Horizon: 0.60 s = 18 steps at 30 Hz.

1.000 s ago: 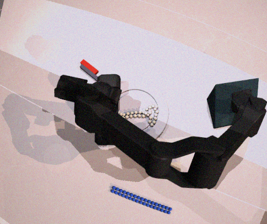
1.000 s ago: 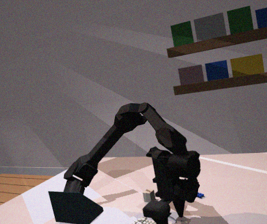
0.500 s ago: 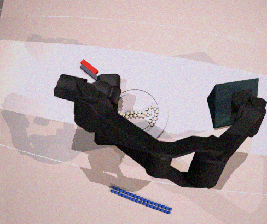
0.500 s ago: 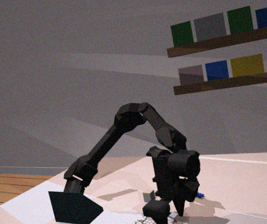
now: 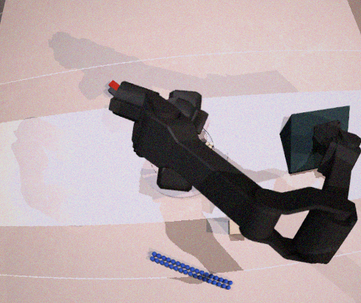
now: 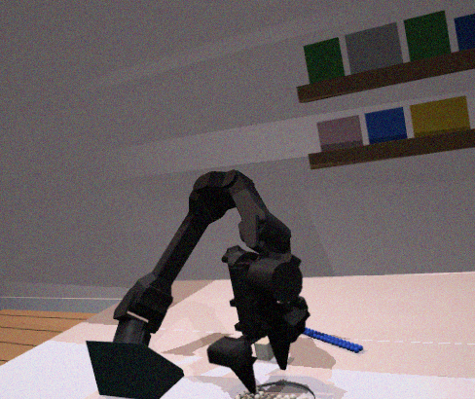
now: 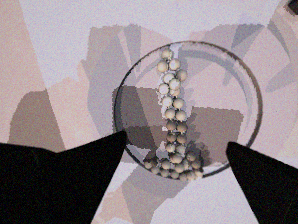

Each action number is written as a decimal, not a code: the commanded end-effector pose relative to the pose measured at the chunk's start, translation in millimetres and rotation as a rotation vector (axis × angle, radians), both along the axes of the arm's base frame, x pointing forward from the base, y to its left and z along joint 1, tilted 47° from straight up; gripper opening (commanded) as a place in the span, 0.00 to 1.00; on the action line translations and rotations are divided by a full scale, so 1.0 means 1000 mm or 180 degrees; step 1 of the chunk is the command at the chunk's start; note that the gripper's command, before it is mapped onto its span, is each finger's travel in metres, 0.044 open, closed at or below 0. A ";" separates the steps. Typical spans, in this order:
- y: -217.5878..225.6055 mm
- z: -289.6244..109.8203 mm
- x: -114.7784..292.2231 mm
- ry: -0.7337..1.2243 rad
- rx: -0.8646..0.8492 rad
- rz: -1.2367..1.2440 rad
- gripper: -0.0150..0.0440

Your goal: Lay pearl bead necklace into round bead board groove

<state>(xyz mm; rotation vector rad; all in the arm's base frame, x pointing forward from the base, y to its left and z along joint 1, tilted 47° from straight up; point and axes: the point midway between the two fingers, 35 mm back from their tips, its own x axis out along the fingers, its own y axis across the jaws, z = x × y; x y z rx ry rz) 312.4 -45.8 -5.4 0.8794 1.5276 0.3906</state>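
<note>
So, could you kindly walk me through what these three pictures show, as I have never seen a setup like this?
It is one dark robot arm on a teal base, seen from three cameras: one overhead, one from the side, and one on the wrist looking down between the fingers. On the table lies a round bead board with the pearl bead necklace on it, running in a double line across the middle and bunching at the rim rather than following the ring. A blue bead strand lies apart nearer the table's edge. The end effector hangs open above the board and holds nothing.
</note>
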 end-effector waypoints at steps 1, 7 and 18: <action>0.000 0.006 -0.030 0.0107 -0.0001 -0.0079 0.90; 0.003 0.004 -0.034 0.0126 0.0002 -0.0096 0.90; 0.010 -0.003 -0.032 0.0106 0.0002 -0.0090 0.90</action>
